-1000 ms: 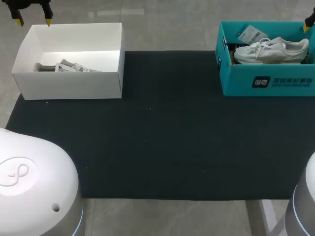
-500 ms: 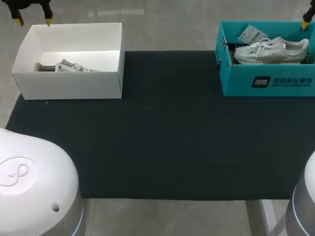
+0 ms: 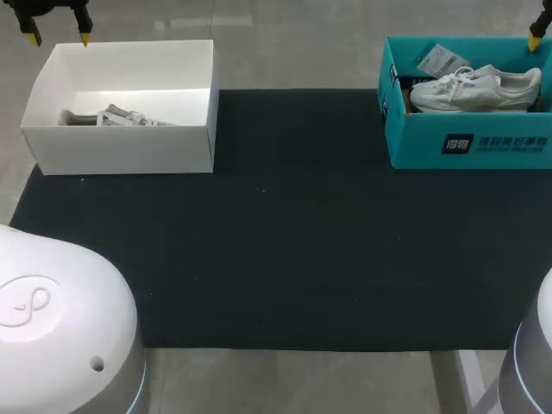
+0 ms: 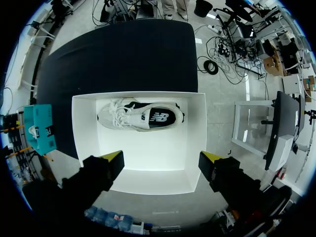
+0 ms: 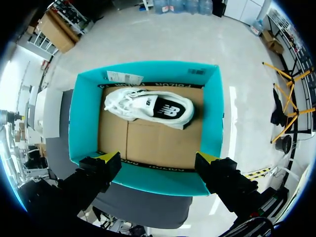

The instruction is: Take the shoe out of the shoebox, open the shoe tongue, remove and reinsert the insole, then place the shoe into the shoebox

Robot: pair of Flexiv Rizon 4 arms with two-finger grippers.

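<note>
Over to the right side: the white shoe (image 5: pixel 148 107) sits upright inside the teal shoebox (image 5: pixel 79 123), straight ahead of the right jaws and well apart from them. It sits against the box wall farthest from the tips, and its dark insole opening shows. It is a smooth, low sneaker with laces, resting on a plain brown cardboard floor (image 5: pixel 148 143). A paper tag (image 5: pixel 123 77) is tucked just beyond the shoe by the same wall.

The right jaws hang above the box's nearer wall, pointing down. Their yellow fingertips (image 5: pixel 109 158) are spread wide apart with nothing between them.

From the head view, the right arm (image 3: pixel 538 33) barely shows at the far right corner. Just under it, the shoebox (image 3: pixel 466 142) is a rectangular card carton with the shoe (image 3: pixel 474 89) inside.

On the other side, the left arm (image 3: pixel 52 9) is poised over the far rim of a white box (image 3: pixel 121 147). The left jaws are also spread wide, their yellow tips (image 4: pixel 116 158) bracketing the nearer wall from above and touching nothing. Ahead of them, a second white sneaker (image 4: pixel 140 116) lies on the smooth white floor against the opposite wall.

Both boxes rest on a matte black mat (image 3: pixel 285 241), well apart from each other.
</note>
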